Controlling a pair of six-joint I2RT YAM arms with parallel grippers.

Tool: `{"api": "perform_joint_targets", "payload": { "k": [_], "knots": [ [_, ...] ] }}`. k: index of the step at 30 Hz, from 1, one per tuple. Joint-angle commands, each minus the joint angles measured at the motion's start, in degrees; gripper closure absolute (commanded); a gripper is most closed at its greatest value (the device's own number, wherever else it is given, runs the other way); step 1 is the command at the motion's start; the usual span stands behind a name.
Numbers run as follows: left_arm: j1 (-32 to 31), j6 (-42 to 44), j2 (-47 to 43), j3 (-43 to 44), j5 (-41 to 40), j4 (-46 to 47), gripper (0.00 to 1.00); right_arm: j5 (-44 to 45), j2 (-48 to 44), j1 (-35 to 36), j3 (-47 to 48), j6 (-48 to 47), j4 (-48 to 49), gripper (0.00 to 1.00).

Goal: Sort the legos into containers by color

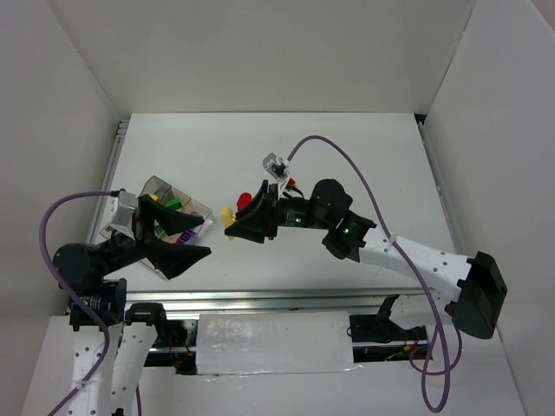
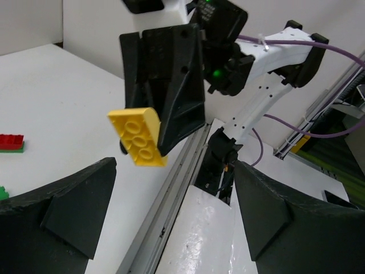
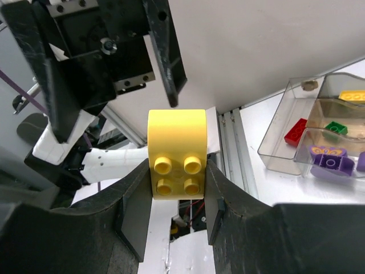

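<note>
A small yellow plastic brick with 1 rounded end and 4 studs [image 3: 177, 154] is clamped between the fingers of the right gripper [image 1: 232, 224] and is held in the air above the table, not yet released. The clear plastic divided tray with a brownish bottom [image 1: 156, 184] is seen close by, at 9 o'clock from the brick. In separate compartments a red piece [image 3: 295, 131], a green piece [image 3: 336, 128], a purple piece [image 3: 331, 162] and a yellow piece [image 3: 351, 96] are already seen.

The carrying of a yellow brick is judged to be the step in hand. A move toward 9 o'clock is called for next, ending between the left gripper's fingers, where the brick must be handed over. The left gripper [image 1: 206, 237] is spread wide, holding nothing, over the tray's 4 o'clock corner, ready to take the brick.

A red brick [image 2: 11, 140] touching a green brick [image 2: 11, 150] is left on the white tabletop [image 1: 347, 147]. Plain white walls are seen on 3 sides.
</note>
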Motion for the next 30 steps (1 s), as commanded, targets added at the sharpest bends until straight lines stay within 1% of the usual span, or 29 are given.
{"api": "perform_joint_targets", "payload": {
  "k": [1, 2, 4, 7, 8, 11, 18, 20, 25, 26, 28, 29, 30],
  "knots": [
    [-0.22, -4.53, -0.86, -0.31, 1.80, 8.17, 0.03, -2.50, 1.52, 0.14, 1.94, 0.62, 3.68, 1.00],
    [-0.22, -6.20, -0.59, -0.75, 1.80, 10.36, 0.03, -3.99, 2.66, 0.32, 2.30, 1.14, 4.90, 1.00],
    [-0.22, -6.92, -0.33, -0.93, 1.36, 11.44, 0.03, -4.71, 3.37, 0.84, 3.26, 1.50, 5.97, 1.00],
    [-0.31, -4.55, 0.55, 0.03, 0.22, 7.94, 0.05, -4.97, 3.99, 2.07, 4.41, 0.71, 5.80, 1.00],
    [-0.31, -2.46, 0.81, 0.91, -0.74, 4.97, 0.05, -5.15, 4.08, 2.25, 4.41, 0.71, 6.49, 1.00],
    [-0.31, -0.59, 1.16, 1.79, -2.15, 2.30, 0.06, -5.50, 4.08, 2.87, 4.23, 0.71, 7.55, 1.00],
    [-0.31, -0.94, 1.52, 1.27, -3.21, 2.74, 0.07, -6.55, 5.31, 4.18, 5.11, 0.18, 8.17, 1.00],
    [-0.31, -2.16, 1.52, 0.92, -2.77, 4.14, 0.08, -6.20, 6.01, 4.36, 6.08, -0.25, 7.21, 1.00],
    [-0.31, -9.27, 1.52, -1.28, -0.14, 13.96, 0.16, -6.03, 7.42, 4.54, 8.10, -0.61, 6.41, 1.00],
    [-0.31, -9.81, 1.43, -1.37, -0.05, 14.60, 0.21, -6.03, 7.51, 4.54, 8.28, -0.70, 6.32, 1.00],
    [-0.31, -9.99, 1.52, -1.46, 0.04, 14.69, 0.27, -6.12, 7.51, 4.63, 8.54, -0.87, 6.15, 1.00],
    [-0.31, -10.60, 1.60, -1.63, 0.22, 15.39, 0.31, -6.38, 7.51, 4.63, 8.63, -0.79, 6.23, 1.00],
    [-0.31, -10.78, 1.78, -1.72, 0.39, 15.66, 0.38, -6.47, 7.42, 4.54, 8.72, -0.79, 6.24, 1.00]
  ]
}}
